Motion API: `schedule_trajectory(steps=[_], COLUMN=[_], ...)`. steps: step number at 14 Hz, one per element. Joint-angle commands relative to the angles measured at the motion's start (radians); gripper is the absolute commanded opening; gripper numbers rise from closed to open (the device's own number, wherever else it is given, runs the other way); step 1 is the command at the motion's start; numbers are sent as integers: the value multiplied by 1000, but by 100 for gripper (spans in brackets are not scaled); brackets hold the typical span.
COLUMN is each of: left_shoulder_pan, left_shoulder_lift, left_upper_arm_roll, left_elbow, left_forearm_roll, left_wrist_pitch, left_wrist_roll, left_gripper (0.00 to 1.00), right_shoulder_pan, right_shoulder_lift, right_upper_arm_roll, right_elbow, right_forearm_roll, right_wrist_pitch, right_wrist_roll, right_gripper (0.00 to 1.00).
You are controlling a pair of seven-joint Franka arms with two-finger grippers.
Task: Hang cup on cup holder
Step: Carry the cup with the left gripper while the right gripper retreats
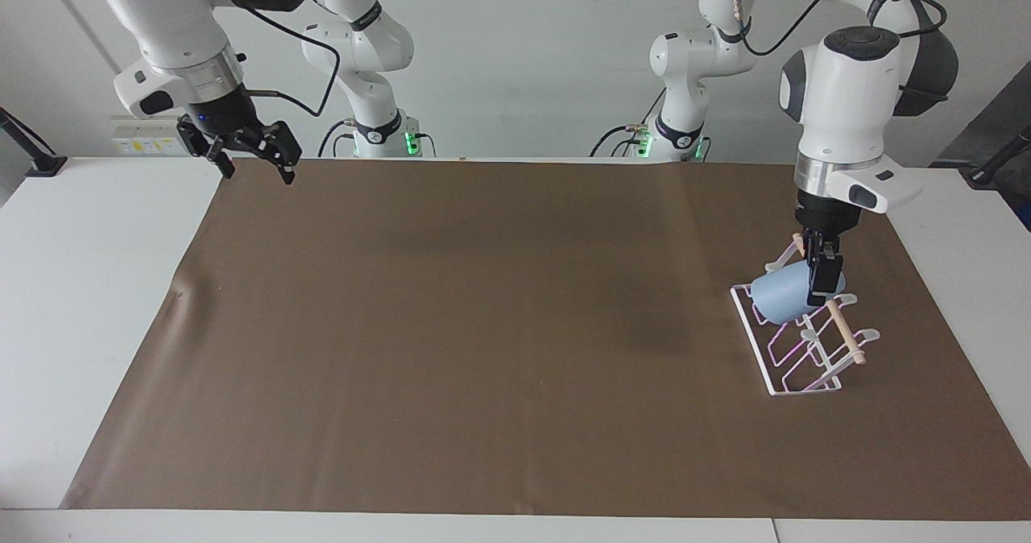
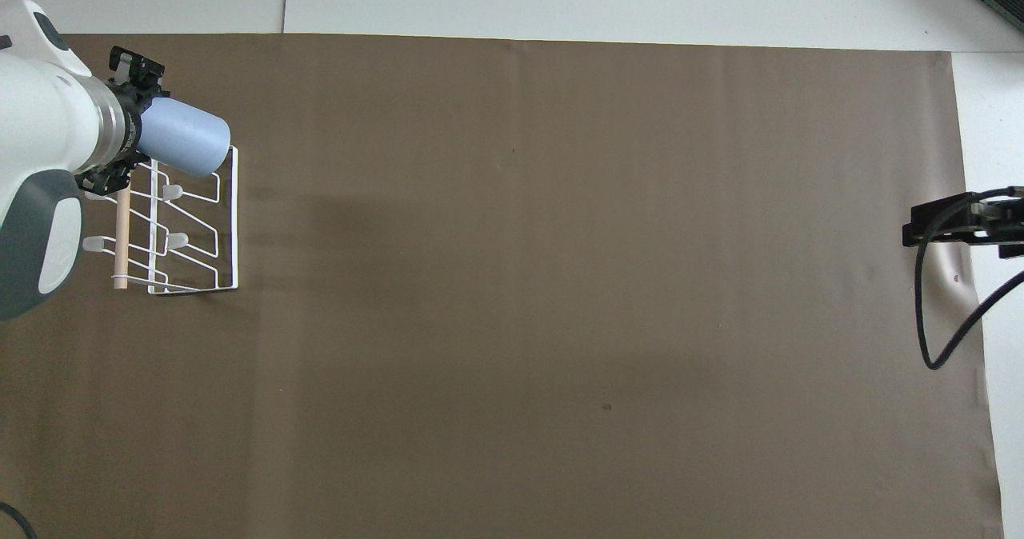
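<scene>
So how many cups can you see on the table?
1. The small light-blue plastic cup is on its side in the left gripper, over the white wire cup holder toward the left arm's end. None can be seen elsewhere on the table.

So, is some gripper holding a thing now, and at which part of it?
The left gripper holds the cup at its base end, tipped on its side over the cup holder. The right gripper holds nothing.

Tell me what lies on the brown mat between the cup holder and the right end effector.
Nothing: in both views the brown mat is bare from the cup holder to the open right end effector.
</scene>
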State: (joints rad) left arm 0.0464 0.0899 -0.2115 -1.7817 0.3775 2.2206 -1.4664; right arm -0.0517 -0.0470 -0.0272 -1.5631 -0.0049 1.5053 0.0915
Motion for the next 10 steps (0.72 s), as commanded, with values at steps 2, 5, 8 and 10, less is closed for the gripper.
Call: schedule_trajectory(steps=[2, 5, 8, 10], left_shoulder_pan=[35, 38, 39, 38], left_shoulder_lift=[-21, -4, 20, 33], left_upper_arm_roll=[-5, -6, -6, -6], left_elbow=[-80, -93, -93, -93], left_forearm_roll=[164, 242, 303, 353], left_wrist_pitch=[93, 117, 120, 134], left_wrist_roll=[-15, -65, -83, -121], left_gripper=[0, 0, 0, 0], right_shoulder_pan=[-56, -73, -67, -39], right_shoulder_lift=[15, 10, 10, 9], right_upper_arm_roll=[9, 12, 15, 21], right_elbow=[29, 26, 29, 25], right_forearm_roll=[20, 13, 8, -9], right_wrist_pitch=[-22, -20, -31, -24], right_wrist_roll=[20, -131, -22, 4], right_gripper=[100, 100, 100, 100])
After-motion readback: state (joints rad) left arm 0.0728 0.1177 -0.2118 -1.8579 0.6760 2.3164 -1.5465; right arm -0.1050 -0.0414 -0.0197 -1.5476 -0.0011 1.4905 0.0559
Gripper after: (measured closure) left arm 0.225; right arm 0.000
